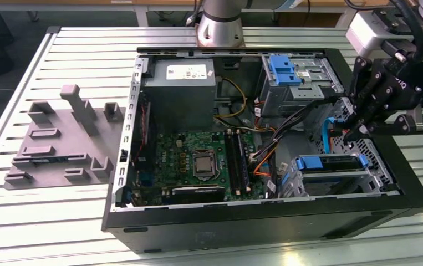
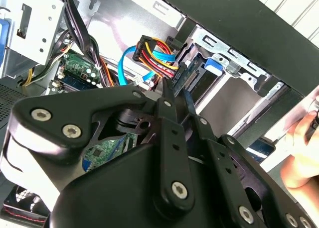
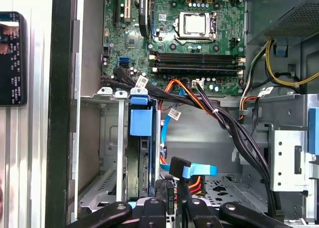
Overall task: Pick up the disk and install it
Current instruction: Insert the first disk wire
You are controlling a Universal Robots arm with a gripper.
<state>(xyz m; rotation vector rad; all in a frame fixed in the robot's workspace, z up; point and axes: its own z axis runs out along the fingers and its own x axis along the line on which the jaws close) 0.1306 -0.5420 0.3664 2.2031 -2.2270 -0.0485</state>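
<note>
The disk (image 1: 331, 163) sits in the drive cage at the case's front corner, on the exterior view's right, its blue rail facing up. In the first wrist view the disk (image 3: 135, 163) stands edge-on in the cage under a blue tab. In the second wrist view the disk's (image 2: 193, 74) connector edge shows next to coloured cables. My gripper (image 1: 356, 133) hangs just above and behind the cage, over the cable bundle. Its fingers (image 2: 168, 96) stand close together with nothing visible between them. In the first wrist view the gripper (image 3: 174, 202) is beside a blue data cable plug (image 3: 180, 167).
The open computer case (image 1: 270, 221) lies on a slatted table. Inside are the motherboard (image 1: 196, 160), a grey power supply (image 1: 178, 83) and a bare blue bracket (image 1: 284, 69) on the upper cage. A grey fixture (image 1: 63, 138) lies on the exterior view's left. A person's hand (image 2: 301, 148) is beside the case.
</note>
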